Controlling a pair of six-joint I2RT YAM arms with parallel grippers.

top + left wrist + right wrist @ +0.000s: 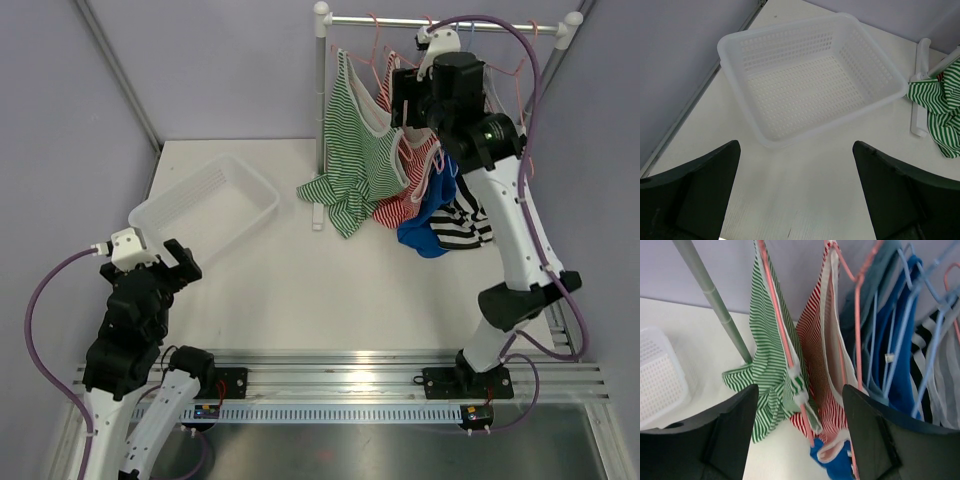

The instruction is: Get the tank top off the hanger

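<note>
Jaws on our right pincer (800, 390) are wide, green striped tank top (765, 375) on its pink hanger (782, 335) right ahead; left pincer (796, 145) wide too, basket (815, 90) ahead.

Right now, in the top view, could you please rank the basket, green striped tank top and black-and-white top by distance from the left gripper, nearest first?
1. Basket, just ahead of the left gripper.
2. Green striped tank top, leftmost on the rack.
3. Black-and-white top, toward the rack's right side.
</note>
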